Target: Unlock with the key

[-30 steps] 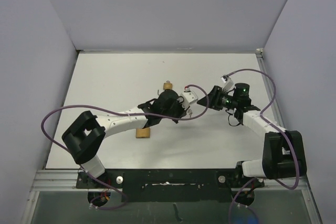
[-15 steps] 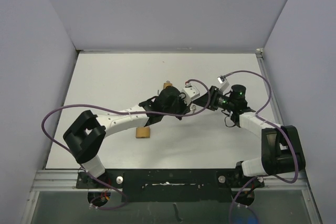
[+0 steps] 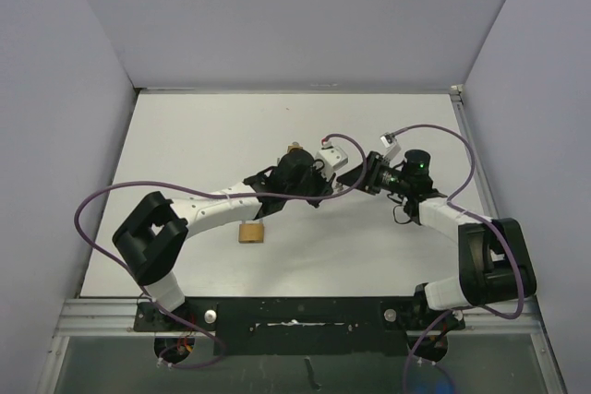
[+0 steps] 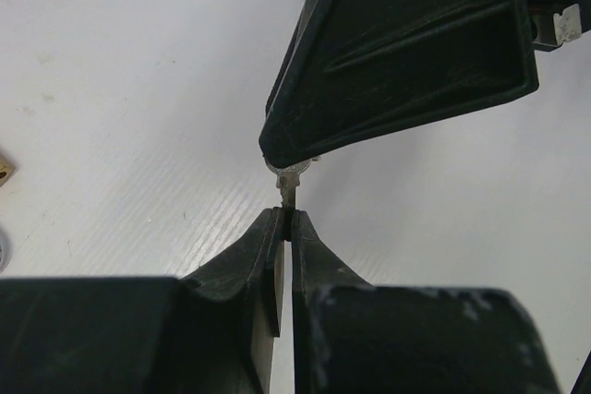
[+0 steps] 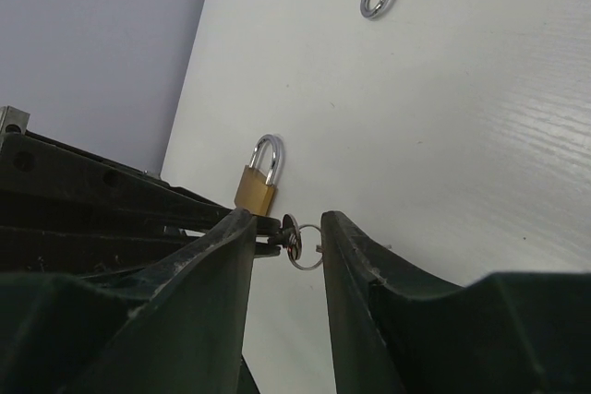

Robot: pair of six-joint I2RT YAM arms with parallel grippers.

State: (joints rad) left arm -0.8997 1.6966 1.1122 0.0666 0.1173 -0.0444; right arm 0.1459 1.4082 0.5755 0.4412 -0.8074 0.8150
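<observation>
Left wrist view: left hand (image 4: pixel 285 220) pinched shut on key (image 4: pixel 288 186) blade | right wrist view: right hand (image 5: pixel 287 224) parted, holding nothing, straddling key head | closed padlock (image 5: pixel 259 177) lies on counter (image 5: pixel 462 136) at 11 o'clock from key.

White table (image 3: pixel 185 145) w/ 2 brass padlocks (image 3: pixel 249 232)

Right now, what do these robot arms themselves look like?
The left arm and right arm match: white tube links, chunky black joints. A loose purple cable loops along each. Fingers are black, wedge-shaped; green lights glow near the right wrist.
</observation>
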